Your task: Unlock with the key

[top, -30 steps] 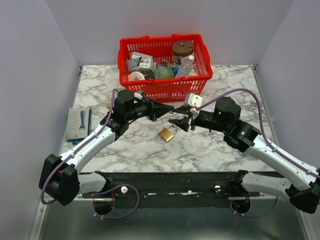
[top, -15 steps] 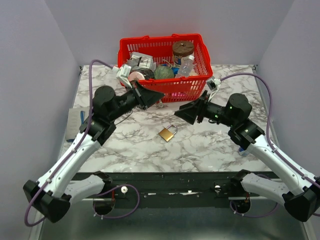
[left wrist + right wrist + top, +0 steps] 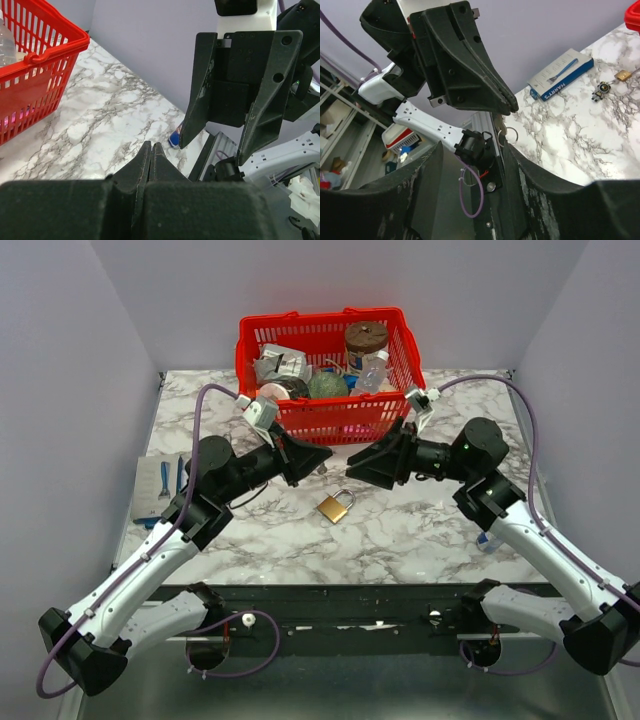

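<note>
Top external view: the marble desk (image 3: pixel 420 530) carries a red basket (image 3: pixel 325 423) at the middle of its far edge. The basket holds a brown-lidded jar (image 3: pixel 366 337), a green ball (image 3: pixel 327 386), a clear bottle (image 3: pixel 375 368) and foil packets. The padlock (image 3: pixel 335 506) lies flat mid-desk, below and between both tools. It is probably dense, rigid and smooth, so it could slide on the marble. I would clamp the flat brass body and leave the keyway free. The right tool (image 3: pixel 212 150) gapes wide, holding nothing. The left tool (image 3: pixel 511 106) is pinched on what looks like the key (image 3: pixel 500 134), which is thin, light and liable to twist.
</note>
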Robot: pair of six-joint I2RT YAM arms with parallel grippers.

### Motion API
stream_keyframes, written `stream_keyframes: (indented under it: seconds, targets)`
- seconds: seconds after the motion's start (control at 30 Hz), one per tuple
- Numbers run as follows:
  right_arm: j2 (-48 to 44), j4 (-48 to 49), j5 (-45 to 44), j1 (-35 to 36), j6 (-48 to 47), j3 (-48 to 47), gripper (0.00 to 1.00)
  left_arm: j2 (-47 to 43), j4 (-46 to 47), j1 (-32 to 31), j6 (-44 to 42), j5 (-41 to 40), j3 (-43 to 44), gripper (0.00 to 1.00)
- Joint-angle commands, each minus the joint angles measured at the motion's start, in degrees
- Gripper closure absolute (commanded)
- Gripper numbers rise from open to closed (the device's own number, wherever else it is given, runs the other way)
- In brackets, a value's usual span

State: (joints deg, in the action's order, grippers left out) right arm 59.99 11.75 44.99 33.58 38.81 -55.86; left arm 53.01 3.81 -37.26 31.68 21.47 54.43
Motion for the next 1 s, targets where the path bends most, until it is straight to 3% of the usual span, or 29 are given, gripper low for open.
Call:
stream_keyframes:
  seconds: [0.0, 0.23, 0.97]
  targets:
    - [1.1, 0.8, 3.8, 2.0, -0.7, -2.7, 0.42, -0.7, 8.3, -0.2, 3.8, 0.2, -1.7, 1.0]
    - [1.5, -0.8, -2.6, 4.7, -4.2, -1.1, 0.46, -0.7, 15.1, -0.2, 9.3, 0.7, -4.2, 1.0]
    - [4.6, -4.0, -10.4, 9.3, -11.0, -3.5, 0.45, -0.6, 15.9, -0.2, 11.6, 0.8, -4.7, 1.0]
